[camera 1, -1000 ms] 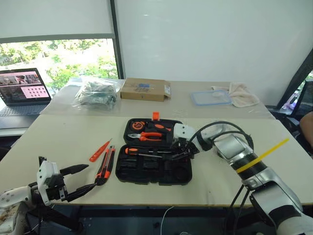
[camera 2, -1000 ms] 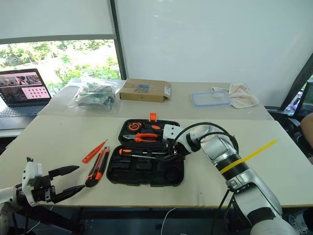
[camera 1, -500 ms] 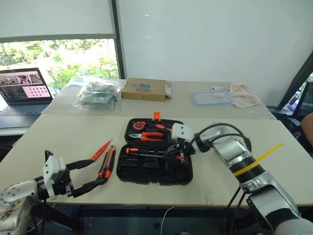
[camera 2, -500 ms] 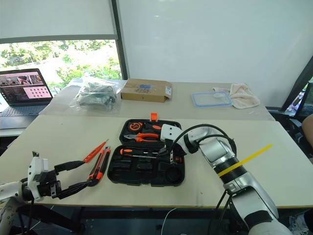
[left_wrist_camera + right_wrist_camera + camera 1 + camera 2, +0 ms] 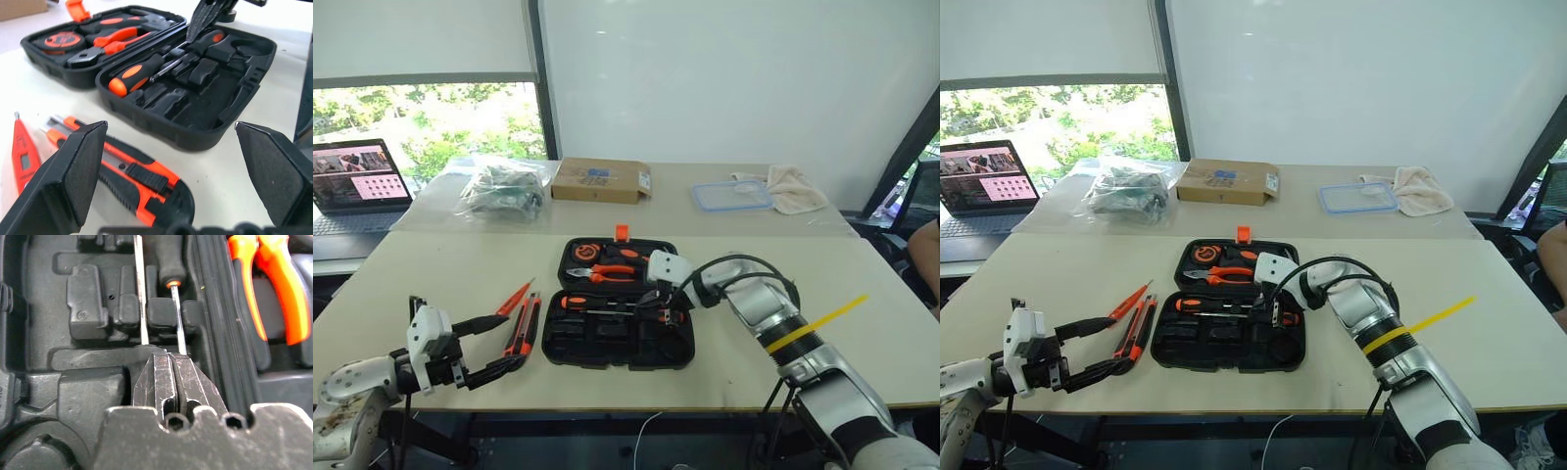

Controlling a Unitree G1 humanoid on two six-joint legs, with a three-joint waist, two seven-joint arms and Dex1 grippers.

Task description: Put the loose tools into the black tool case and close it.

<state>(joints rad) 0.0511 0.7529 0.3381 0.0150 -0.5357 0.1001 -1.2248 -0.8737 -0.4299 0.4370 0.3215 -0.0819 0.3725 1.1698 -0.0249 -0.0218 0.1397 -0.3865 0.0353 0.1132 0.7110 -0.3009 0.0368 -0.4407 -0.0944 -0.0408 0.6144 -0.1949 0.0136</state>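
Observation:
The black tool case (image 5: 619, 345) lies open at mid-table. Two orange-and-black screwdrivers (image 5: 595, 304) lie in its near half. My right gripper (image 5: 664, 306) is shut, its tips (image 5: 168, 355) down against the two steel shafts (image 5: 176, 318), with nothing seen between the fingers (image 5: 157, 378). Left of the case lie the orange-and-black utility knife (image 5: 524, 327) and the slim orange pen-like tool (image 5: 514, 297) on the table. My left gripper (image 5: 485, 347) hangs open just short of the knife (image 5: 128, 172), beside the pen-like tool (image 5: 24, 157). I cannot make out the tape roll.
Orange-handled pliers (image 5: 612, 275) and a tape measure (image 5: 590, 253) sit in the case's far half. At the back stand a cardboard box (image 5: 602, 180), a plastic bag (image 5: 504, 189), a laptop (image 5: 357, 181), a blue-rimmed lid (image 5: 732, 196) and a cloth (image 5: 790, 188). A person's arm (image 5: 930, 257) shows at the right edge.
My right gripper has gone from open to shut and sunk a little onto the screwdriver shafts. The left gripper edged toward the knife early on, then held still, open throughout.

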